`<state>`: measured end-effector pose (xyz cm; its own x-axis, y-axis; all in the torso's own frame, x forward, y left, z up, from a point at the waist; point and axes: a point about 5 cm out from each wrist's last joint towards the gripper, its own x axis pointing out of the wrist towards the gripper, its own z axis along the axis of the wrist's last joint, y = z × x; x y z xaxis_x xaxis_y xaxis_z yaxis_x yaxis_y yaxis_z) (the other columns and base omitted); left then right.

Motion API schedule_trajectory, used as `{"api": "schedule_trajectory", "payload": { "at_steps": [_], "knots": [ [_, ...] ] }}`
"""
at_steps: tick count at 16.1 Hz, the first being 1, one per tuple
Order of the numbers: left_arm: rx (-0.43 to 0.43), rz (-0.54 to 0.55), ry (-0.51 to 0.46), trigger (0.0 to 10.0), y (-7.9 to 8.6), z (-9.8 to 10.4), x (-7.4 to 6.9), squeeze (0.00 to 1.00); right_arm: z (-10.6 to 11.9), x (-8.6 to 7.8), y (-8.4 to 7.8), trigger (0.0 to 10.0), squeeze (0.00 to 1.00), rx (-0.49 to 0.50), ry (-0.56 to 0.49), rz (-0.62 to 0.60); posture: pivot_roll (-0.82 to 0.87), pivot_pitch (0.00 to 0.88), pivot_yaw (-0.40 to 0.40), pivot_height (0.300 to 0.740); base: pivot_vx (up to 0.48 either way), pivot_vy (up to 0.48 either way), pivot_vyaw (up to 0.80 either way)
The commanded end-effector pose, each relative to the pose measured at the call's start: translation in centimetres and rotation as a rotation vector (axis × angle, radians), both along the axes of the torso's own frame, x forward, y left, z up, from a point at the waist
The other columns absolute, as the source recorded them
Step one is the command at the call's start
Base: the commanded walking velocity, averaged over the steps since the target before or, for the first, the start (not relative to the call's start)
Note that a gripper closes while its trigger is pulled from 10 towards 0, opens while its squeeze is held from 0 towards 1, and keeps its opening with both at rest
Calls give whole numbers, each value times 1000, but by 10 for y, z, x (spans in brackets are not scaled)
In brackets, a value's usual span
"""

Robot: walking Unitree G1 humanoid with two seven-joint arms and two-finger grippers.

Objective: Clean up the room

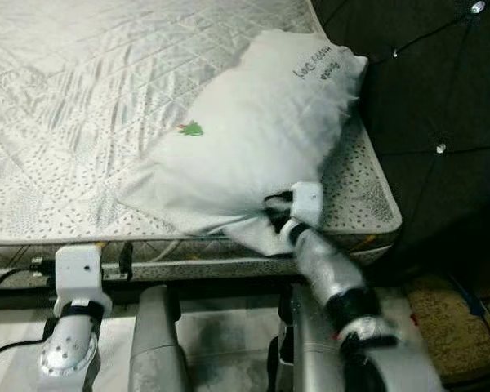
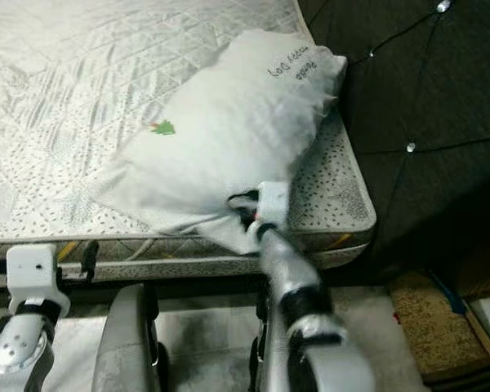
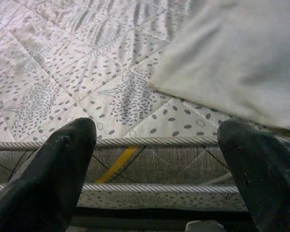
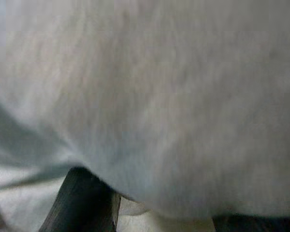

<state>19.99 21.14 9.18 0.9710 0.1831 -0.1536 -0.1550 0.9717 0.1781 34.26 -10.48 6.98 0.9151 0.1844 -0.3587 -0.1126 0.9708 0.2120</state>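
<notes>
Left eye view: the white pillow (image 1: 253,131) on the mattress (image 1: 73,106) was pinched at its near corner by the right hand (image 1: 279,214); the left hand (image 3: 154,159) was held spread near the mattress's near edge.

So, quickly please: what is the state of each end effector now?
Left end effector: open, holding nothing, at the mattress edge.
Right end effector: closed on the near corner of the white pillow.
</notes>
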Motion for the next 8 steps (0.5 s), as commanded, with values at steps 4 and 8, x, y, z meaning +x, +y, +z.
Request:
{"api": "schedule_trajectory", "payload": {
  "at_steps": [4,8],
  "knots": [
    [-19,-9,-13,10000,-10,1,13,0,48,33,-36,0,0,-45,-195,-161,142,96,-61,565,0,0,0],
    [-31,-24,-36,10000,-16,5,23,0,115,55,-103,0,0,-184,-418,-356,131,83,-64,565,0,0,0]
  ]
}}
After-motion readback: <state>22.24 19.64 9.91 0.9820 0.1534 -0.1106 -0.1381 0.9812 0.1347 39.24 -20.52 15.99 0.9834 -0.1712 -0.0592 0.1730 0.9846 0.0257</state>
